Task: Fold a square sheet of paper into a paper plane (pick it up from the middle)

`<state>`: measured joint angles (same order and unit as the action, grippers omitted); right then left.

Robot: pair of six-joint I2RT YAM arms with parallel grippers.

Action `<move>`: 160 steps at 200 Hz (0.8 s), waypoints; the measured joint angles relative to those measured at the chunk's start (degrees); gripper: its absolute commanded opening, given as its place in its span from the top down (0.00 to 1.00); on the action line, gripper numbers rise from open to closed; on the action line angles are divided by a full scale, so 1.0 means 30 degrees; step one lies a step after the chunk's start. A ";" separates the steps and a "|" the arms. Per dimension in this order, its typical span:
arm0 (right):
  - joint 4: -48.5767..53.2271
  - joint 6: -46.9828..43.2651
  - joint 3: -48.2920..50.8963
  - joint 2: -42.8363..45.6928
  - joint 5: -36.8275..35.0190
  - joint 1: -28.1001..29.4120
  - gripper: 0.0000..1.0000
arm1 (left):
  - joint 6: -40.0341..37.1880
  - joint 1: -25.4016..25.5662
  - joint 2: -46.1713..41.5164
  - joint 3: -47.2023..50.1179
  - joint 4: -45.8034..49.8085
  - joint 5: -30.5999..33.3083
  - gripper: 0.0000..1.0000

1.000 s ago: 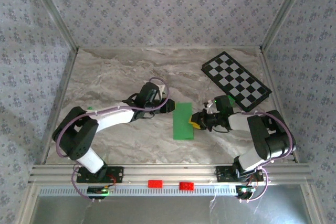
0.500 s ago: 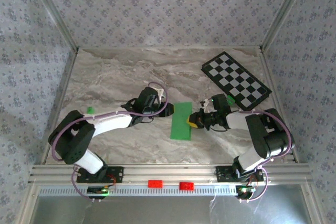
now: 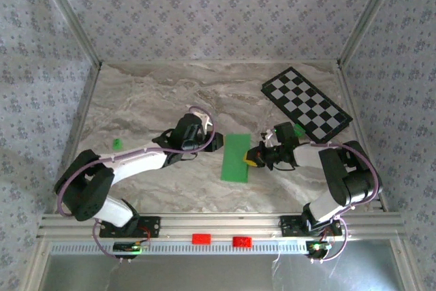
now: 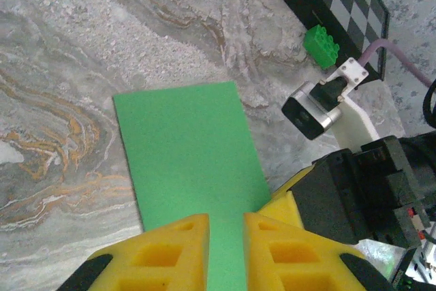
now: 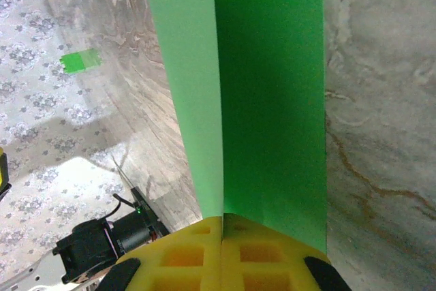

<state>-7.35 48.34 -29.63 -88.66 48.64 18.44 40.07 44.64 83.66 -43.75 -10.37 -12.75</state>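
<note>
**Square sheet of paper halved, the dart not yet begun**

Nearest the arm bases, the square sheet of paper [image 3: 236,157] lay mid-table as a narrow green strip running near to far. I judged it to be the sheet folded once in half along its length. Its outline was a plain rectangle, with no corner turned in, no pointed nose and no wing bent down. So the first fold looked done, and nearly all of the paper plane was left to make: the nose corners, the folds toward the centre line, and the wings.

The right end effector [image 3: 253,158] sat at the strip's right long edge, its yellow fingers pressed together on the paper. In the right wrist view the green ran straight out of the seam between them, lighter on one side of a line. Whether that line was a crease or a raised layer, I could not tell. The left end effector [image 3: 218,142] stood at the strip's far left edge, its fingers a narrow gap apart with green showing between them, apparently not pinching.

Farther out, a tiny green block [image 3: 116,144] sat well apart at the left of the table [image 3: 150,100]. A checkered board [image 3: 306,105] lay at the far right.
</note>
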 measured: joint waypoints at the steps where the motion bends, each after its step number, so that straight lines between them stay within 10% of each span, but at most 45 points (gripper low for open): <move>1: 0.0036 -0.0015 -0.0022 0.0000 0.0007 -0.0007 0.98 | 0.0000 0.0000 0.0000 0.0000 0.0022 0.0000 0.81; 160: 0.1902 -0.0561 -0.2033 -0.0933 0.0058 -0.0146 1.00 | -0.3009 0.0816 -0.1392 0.1049 0.0678 0.1428 0.72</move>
<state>-1.65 46.65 -35.73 -91.46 48.82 18.00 31.05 47.09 79.48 -40.60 -8.34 -8.47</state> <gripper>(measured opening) 0.037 0.250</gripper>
